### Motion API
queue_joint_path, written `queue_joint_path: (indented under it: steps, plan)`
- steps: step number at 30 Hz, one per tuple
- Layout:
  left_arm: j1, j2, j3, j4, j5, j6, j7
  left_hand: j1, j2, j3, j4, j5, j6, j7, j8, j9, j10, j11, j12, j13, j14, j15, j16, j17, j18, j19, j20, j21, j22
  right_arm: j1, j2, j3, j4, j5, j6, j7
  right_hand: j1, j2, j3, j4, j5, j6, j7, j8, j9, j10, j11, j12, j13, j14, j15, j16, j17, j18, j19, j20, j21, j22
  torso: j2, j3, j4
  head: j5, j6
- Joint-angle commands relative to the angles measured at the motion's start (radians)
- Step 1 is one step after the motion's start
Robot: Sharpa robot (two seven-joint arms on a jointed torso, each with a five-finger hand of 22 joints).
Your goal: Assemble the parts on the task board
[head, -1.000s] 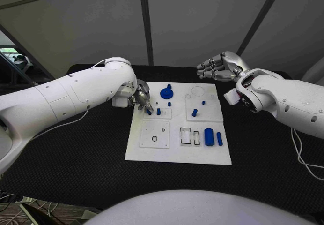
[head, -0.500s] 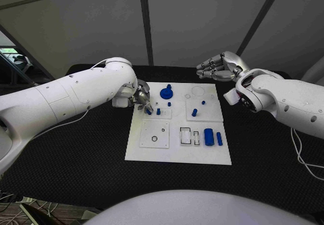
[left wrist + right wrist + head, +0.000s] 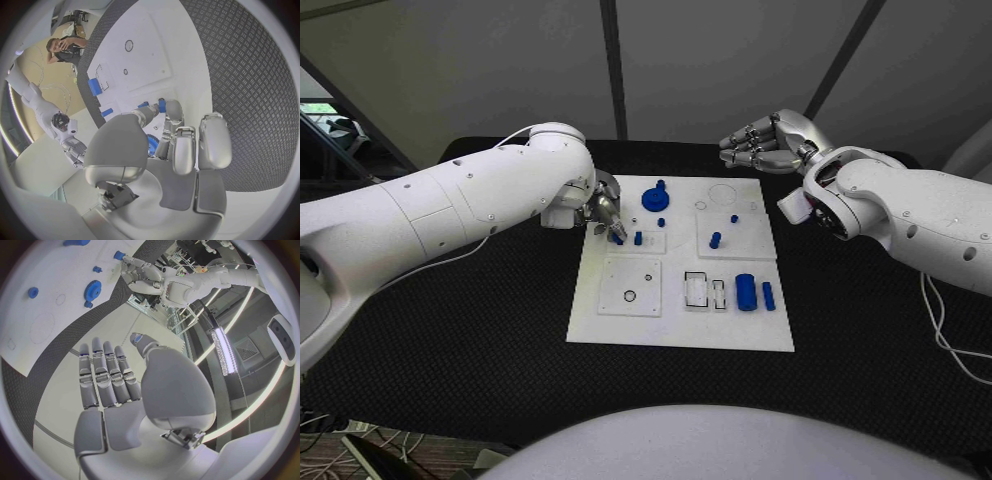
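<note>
Pinching small blue peg (image 3: 617,238), left hand (image 3: 602,205) fingers over task board (image 3: 678,325); right hand (image 3: 764,143) curled, empty.

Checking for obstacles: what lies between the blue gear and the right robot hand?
In the head view, only bare white task board and a strip of black table separate blue gear from right robot hand.

You have a matt white task board (image 3: 678,330), smooth like plastic, lying on a black table (image 3: 473,350) whose surface is a rough, ribbed weave. Just beside the left hand (image 3: 603,212) fingertips, the small blue pegs (image 3: 638,238) look like smooth plastic with a slight sheen, as does the blue gear (image 3: 655,198) beyond them. Both hands are brushed silver metal, satin rather than mirror-bright; the right hand (image 3: 764,143) shows this too. The white arms (image 3: 459,205) have a glossy, hard shell.
</note>
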Motion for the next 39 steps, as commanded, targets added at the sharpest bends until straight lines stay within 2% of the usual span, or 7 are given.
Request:
queue_joint_path:
  steps: [1, 8, 14, 17, 39]
  plan:
    - [-0.008, 0.003, -0.009, -0.004, -0.019, 0.031, -0.014, 0.011, 0.003, 0.125, -0.131, 0.005, -0.005, 0.001, 0.005, 0.002, 0.017, -0.014, 0.007, 0.002, 0.090, 0.003, 0.005, 0.220, -0.073, 0.025, 0.003, 0.004, 0.116, 0.002, -0.001, 0.001, 0.002, -0.001, 0.005, 0.005, -0.003, 0.010, -0.005, -0.001, 0.007, -0.004, 0.001, -0.003, 0.000, -0.006, 0.000, 0.005, 0.000, -0.008, -0.001, -0.001, -0.001, 0.007, 0.007, 0.001, -0.004, 0.000, 0.000, -0.0004, 0.0004, -0.001, 0.000]
    - [-0.008, 0.007, -0.013, -0.009, -0.018, 0.033, -0.014, 0.007, 0.006, 0.125, -0.129, 0.001, -0.005, 0.001, 0.005, 0.003, 0.019, -0.013, 0.008, 0.003, 0.090, 0.003, 0.005, 0.219, -0.073, 0.025, 0.003, 0.004, 0.116, 0.002, -0.001, 0.001, 0.003, -0.001, 0.005, 0.005, -0.003, 0.010, -0.005, -0.001, 0.007, -0.004, 0.001, -0.003, 0.000, -0.006, 0.000, 0.005, 0.000, -0.008, -0.001, -0.001, -0.001, 0.007, 0.007, 0.001, -0.004, 0.000, 0.001, -0.0003, 0.0000, -0.001, 0.000]
    - [-0.008, 0.006, -0.013, -0.011, -0.015, 0.023, -0.014, -0.005, 0.020, 0.119, -0.125, -0.035, -0.008, 0.000, 0.001, 0.004, 0.023, -0.013, 0.009, 0.003, 0.090, 0.004, 0.006, 0.220, -0.073, 0.024, 0.003, 0.003, 0.117, 0.002, -0.002, 0.001, 0.004, -0.001, 0.005, 0.004, -0.004, 0.011, -0.006, 0.000, 0.007, -0.005, 0.001, -0.003, 0.000, -0.006, 0.001, 0.005, 0.000, -0.008, -0.001, -0.002, -0.002, 0.007, 0.007, 0.002, -0.005, 0.000, 0.000, -0.0009, 0.0012, -0.002, 0.000]
    - [-0.008, 0.006, -0.013, -0.009, -0.008, 0.024, -0.013, -0.008, 0.024, 0.117, -0.124, -0.043, -0.008, 0.000, 0.000, 0.005, 0.022, -0.013, 0.008, 0.002, 0.091, 0.004, 0.007, 0.222, -0.073, 0.024, 0.003, 0.003, 0.118, 0.002, -0.001, 0.001, 0.003, -0.001, 0.005, 0.004, -0.004, 0.011, -0.006, 0.000, 0.007, -0.005, 0.001, -0.003, 0.000, -0.006, 0.001, 0.005, 0.000, -0.008, -0.001, -0.002, -0.002, 0.007, 0.007, 0.002, -0.005, 0.000, 0.001, -0.0008, 0.0000, -0.001, 0.000]
    - [-0.009, 0.003, -0.013, 0.004, -0.001, 0.027, -0.009, -0.007, 0.017, 0.119, -0.141, -0.022, -0.002, -0.003, 0.005, 0.013, 0.030, -0.016, 0.018, 0.014, 0.092, 0.003, 0.011, 0.226, -0.075, 0.027, 0.003, 0.015, 0.126, 0.002, 0.002, 0.001, -0.004, -0.004, 0.007, 0.004, -0.004, 0.011, -0.006, 0.000, 0.007, -0.005, 0.001, -0.003, 0.000, -0.006, 0.001, 0.005, 0.000, -0.008, -0.001, -0.002, -0.002, 0.007, 0.007, 0.002, -0.005, 0.000, 0.000, -0.0010, 0.0009, -0.002, 0.000]
